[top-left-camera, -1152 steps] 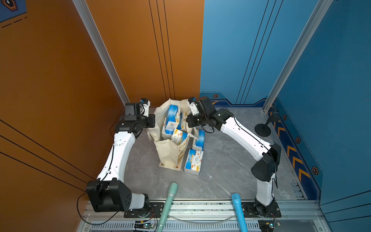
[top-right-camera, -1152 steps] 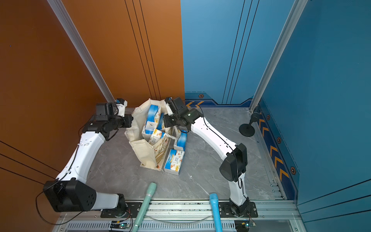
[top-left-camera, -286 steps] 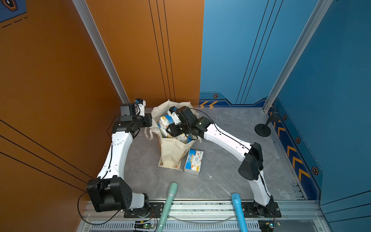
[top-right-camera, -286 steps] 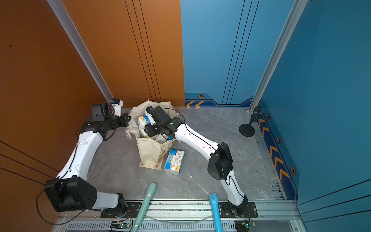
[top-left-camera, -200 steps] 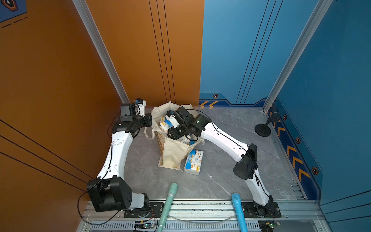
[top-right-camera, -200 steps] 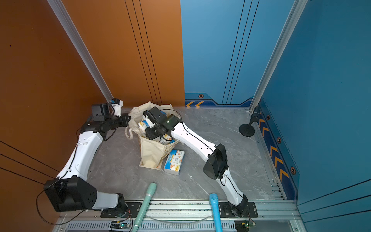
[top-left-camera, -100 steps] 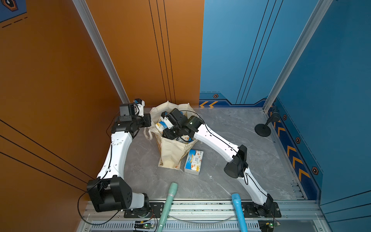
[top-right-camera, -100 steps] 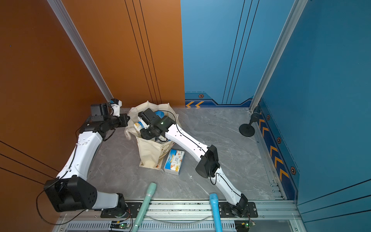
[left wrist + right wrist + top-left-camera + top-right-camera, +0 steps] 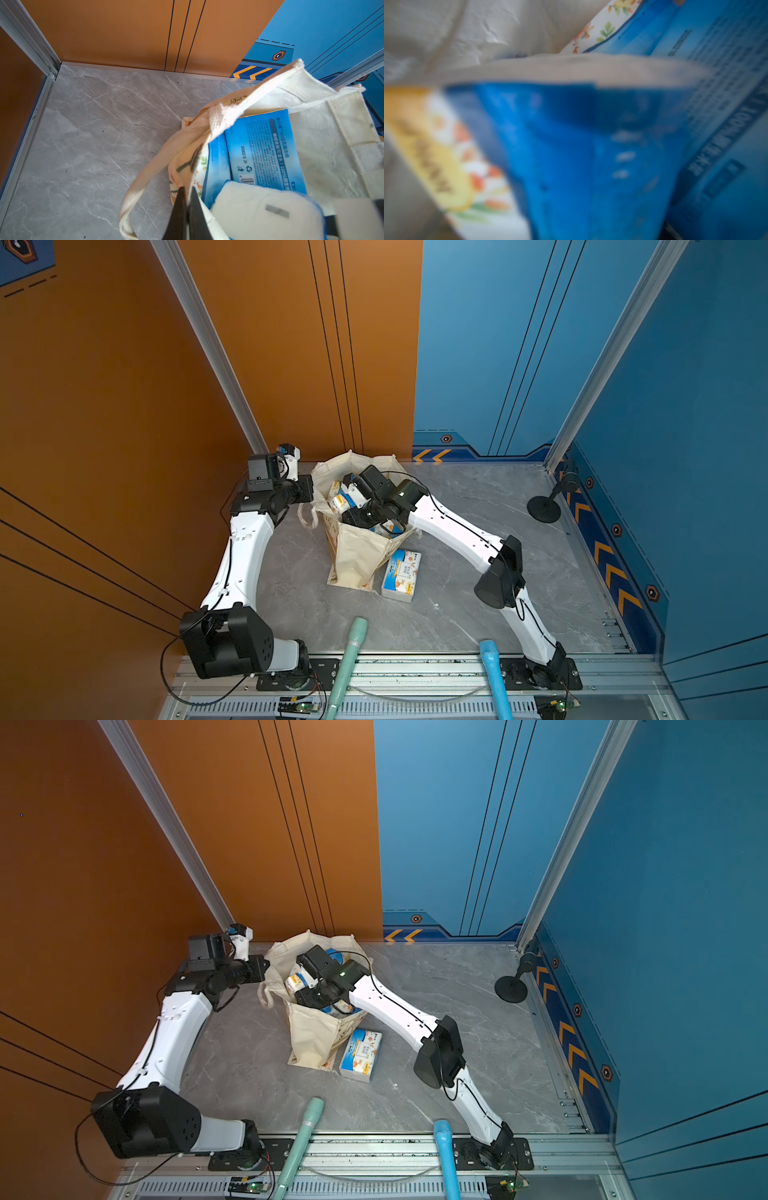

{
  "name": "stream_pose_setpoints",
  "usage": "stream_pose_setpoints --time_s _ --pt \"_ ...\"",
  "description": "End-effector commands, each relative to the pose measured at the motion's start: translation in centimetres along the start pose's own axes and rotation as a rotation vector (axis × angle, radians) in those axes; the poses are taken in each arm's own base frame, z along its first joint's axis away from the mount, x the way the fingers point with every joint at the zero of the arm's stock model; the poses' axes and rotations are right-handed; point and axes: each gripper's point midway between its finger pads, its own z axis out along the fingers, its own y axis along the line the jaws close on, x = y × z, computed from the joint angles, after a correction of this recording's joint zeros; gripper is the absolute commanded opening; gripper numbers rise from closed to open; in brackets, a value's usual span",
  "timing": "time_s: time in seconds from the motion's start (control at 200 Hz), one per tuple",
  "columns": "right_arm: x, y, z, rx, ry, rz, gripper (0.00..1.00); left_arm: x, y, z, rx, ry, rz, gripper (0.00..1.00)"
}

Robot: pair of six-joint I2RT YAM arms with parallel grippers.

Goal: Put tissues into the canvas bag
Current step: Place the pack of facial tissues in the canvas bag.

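Tissues [image 9: 264, 149] mostly in canvas bag [image 9: 357, 560] | left tool [image 9: 185, 204] pinched tight on bag rim | right tool [image 9: 358, 506] down in bag mouth, jaws hidden, can't say | last pack [image 9: 401, 574] on worktop [image 9: 478, 497] just beside bag, long axis near-to-far, right arm [image 9: 453, 526] closer imo

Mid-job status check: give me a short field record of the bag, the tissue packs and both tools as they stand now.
bag: cream canvas tote bag, standing on the grey marble tabletop, mouth open
packs inside: blue-and-white tissue packs visible in the mouth; count hidden
pack outside: single blue-and-white tissue pack, lying flat beside the bag's base
left tool: shut, pinching the bag's rim
right tool: down in the bag mouth, close against a pack; whether it is open or gripping cannot be told
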Motion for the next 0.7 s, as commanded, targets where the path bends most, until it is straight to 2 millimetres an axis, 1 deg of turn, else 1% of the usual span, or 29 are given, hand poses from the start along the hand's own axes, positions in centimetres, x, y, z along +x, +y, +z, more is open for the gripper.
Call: stream_pose_setpoints --time_s 0.0,0.04,0.05,0.08,0.18,0.24,0.28,0.355,0.375,0.406,0.456,0.506,0.526,0.536,0.551,0.611,0.696 --pt "-5.0 0.9 -7.5 -0.061 -0.245 -0.007 0.74 0.9 -0.1 0.6 0.017 0.029 -0.011 0.0" --pt "-5.2 0.7 -8.6 -0.07 -0.28 0.006 0.76 0.9 -0.1 0.6 0.016 0.029 -0.012 0.0" --pt "-5.5 0.7 -9.2 -0.074 -0.298 0.01 0.76 0.9 -0.1 0.6 0.017 0.028 -0.012 0.0" --pt "-5.6 0.3 -10.2 -0.078 -0.326 0.023 0.77 0.9 -0.1 0.6 0.016 0.029 -0.013 0.0" --pt "-5.8 -1.4 -13.2 -0.073 -0.404 0.069 0.76 0.9 -0.1 0.7 0.017 0.031 -0.015 0.0" --pt "-5.4 -3.0 -14.2 -0.042 -0.413 0.094 0.75 0.9 -0.1 0.7 0.018 0.03 -0.015 0.0" --pt "-5.0 -4.1 -14.5 -0.016 -0.406 0.108 0.74 0.9 -0.1 0.7 0.019 0.03 -0.016 0.0" --pt "-4.0 -6.0 -15.0 0.035 -0.386 0.133 0.68 0.8 0.0 0.6 0.018 0.029 -0.015 0.0" --pt "-2.9 -6.8 -14.2 0.054 -0.353 0.145 0.66 0.8 0.0 0.6 0.018 0.028 -0.015 0.0" --pt "-2.0 -7.7 -14.0 0.075 -0.331 0.158 0.63 0.9 0.0 0.6 0.015 0.029 -0.015 0.0" --pt "-0.6 -8.9 -13.8 0.113 -0.301 0.18 0.63 0.9 0.0 0.6 0.014 0.028 -0.014 0.0" --pt "1.0 -9.5 -13.7 0.137 -0.279 0.195 0.63 0.8 0.0 0.5 0.013 0.026 -0.013 0.0" --pt "1.5 -9.6 -14.0 0.144 -0.279 0.198 0.63 0.8 0.0 0.5 0.013 0.025 -0.014 0.0" --pt "1.8 -10.7 -14.2 0.164 -0.28 0.217 0.63 0.8 0.0 0.5 0.013 0.026 -0.014 0.0" --pt "2.2 -11.3 -14.5 0.177 -0.28 0.228 0.63 0.8 0.0 0.5 0.014 0.026 -0.015 0.0" --pt "3.8 -12.1 -15.2 0.213 -0.281 0.249 0.63 0.9 0.1 0.6 0.014 0.028 -0.018 0.0" --pt "5.6 -13.0 -17.1 0.265 -0.322 0.263 0.63 0.9 0.1 0.8 0.02 0.033 -0.024 0.0"
